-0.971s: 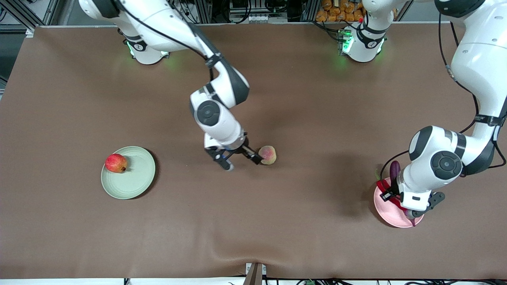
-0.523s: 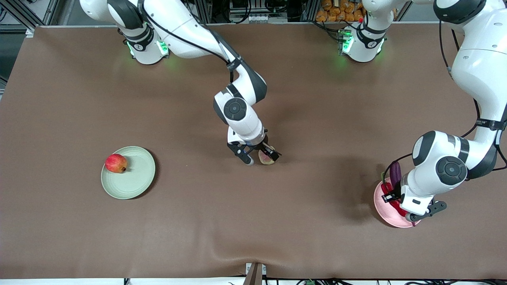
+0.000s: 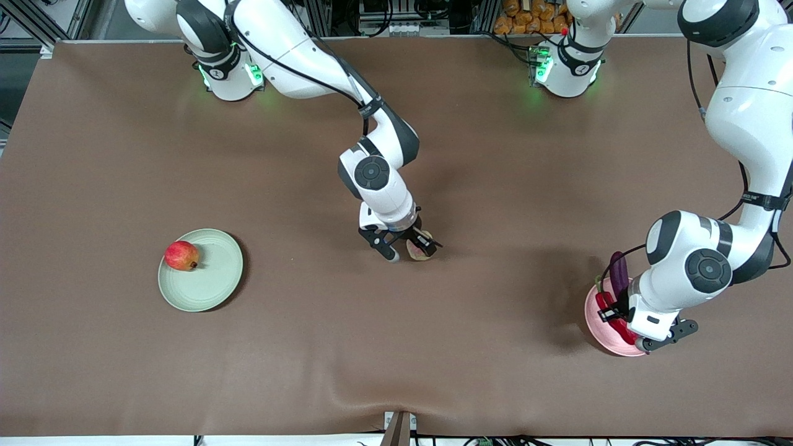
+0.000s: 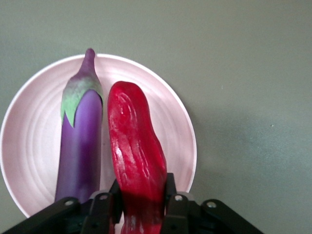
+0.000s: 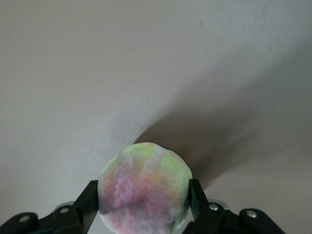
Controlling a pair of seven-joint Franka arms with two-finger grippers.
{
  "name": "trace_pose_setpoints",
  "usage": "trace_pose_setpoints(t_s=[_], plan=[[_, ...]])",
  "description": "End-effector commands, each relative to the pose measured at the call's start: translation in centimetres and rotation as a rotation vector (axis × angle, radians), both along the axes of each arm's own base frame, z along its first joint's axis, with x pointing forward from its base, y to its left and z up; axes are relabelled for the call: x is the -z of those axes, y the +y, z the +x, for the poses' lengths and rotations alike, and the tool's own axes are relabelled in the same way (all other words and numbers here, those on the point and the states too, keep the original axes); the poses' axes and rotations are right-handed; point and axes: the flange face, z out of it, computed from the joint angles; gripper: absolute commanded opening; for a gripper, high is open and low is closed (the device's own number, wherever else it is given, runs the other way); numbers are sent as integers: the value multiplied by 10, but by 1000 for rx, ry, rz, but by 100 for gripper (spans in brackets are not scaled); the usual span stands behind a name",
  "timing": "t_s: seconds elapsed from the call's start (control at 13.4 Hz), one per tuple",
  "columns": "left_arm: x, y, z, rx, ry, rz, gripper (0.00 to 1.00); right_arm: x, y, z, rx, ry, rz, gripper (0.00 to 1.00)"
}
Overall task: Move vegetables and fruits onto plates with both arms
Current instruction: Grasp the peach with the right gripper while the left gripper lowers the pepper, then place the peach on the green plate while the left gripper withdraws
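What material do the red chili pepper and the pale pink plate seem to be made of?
Shiny red chili pepper: probably plastic, glossy; bright highlights on its wrinkled skin. Round pale pink plate: matte, perhaps plastic or ceramic; faint concentric rings, no glare. Which of the two is unclear.

You have the red apple (image 3: 181, 255) on the pale green plate (image 3: 210, 282), at its rim toward the right arm's end of the desk. The pinkish-yellow peach (image 5: 145, 190) sits on the desk between the two plates. On the pale pink plate (image 4: 31, 131), the glossy purple eggplant (image 4: 80, 141) and red chili pepper (image 4: 136, 156) lie side by side, not touching.
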Motion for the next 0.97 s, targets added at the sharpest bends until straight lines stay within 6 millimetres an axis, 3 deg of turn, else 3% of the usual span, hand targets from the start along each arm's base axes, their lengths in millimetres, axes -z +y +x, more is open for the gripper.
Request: trace_pose_setpoints(t_s=[0.0, 0.15, 0.37, 0.45, 0.6, 0.75, 0.9], plan=[[-6, 18, 7, -4, -9, -14, 100, -33, -43, 32, 28, 101, -65, 0], [-20, 20, 7, -27, -14, -31, 100, -87, -89, 65, -11, 189, -94, 0], [-44, 22, 5, -46, -4, -35, 100, -139, -199, 106, -141, 254, -103, 0], [-61, 21, 3, -45, 4, -13, 100, -137, -235, 114, -181, 295, -109, 0], [-121, 12, -8, -37, 16, 33, 100, -141, -313, 131, -242, 318, -95, 0], [-179, 5, -21, -67, -1, 17, 100, -127, -388, 134, -291, 326, -77, 0], [-219, 10, -34, -87, 1, 30, 100, -110, -453, 138, -337, 317, -52, 0]])
